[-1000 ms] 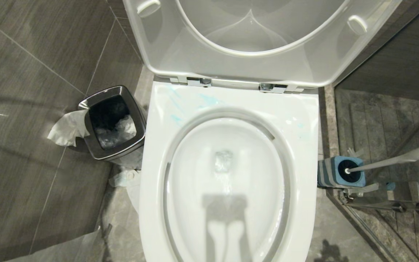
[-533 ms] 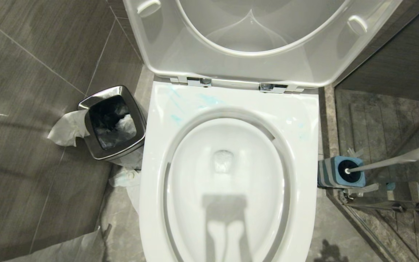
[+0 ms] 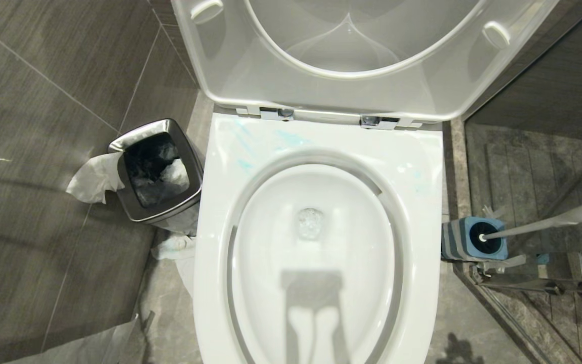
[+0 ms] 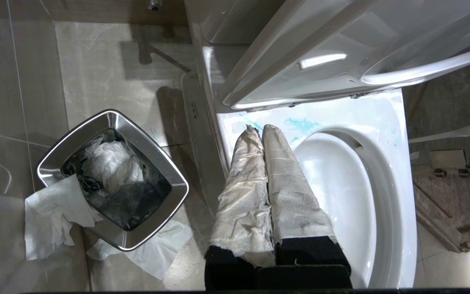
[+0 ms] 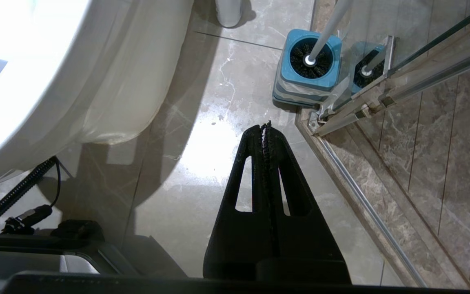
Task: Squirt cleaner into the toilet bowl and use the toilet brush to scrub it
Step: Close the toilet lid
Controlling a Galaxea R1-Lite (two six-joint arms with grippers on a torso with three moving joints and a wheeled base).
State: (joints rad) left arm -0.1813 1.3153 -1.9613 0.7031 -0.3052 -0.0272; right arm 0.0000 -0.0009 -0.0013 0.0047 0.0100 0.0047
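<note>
With teal cleaner (image 4: 300, 124) already smeared on the toilet bowl (image 3: 425, 167) rim at upper centre, time to fetch the toilet brush (image 3: 548, 222) — mid-right, in its holder — parting the pressed-together right gripper (image 5: 266, 127) first, left gripper (image 4: 260, 130) equally closed and empty.

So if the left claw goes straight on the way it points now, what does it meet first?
Probably the back deck of the toilet bowl, near a teal smear of cleaner, just below the raised seat. The shut left claw points there; depth is unclear.
</note>
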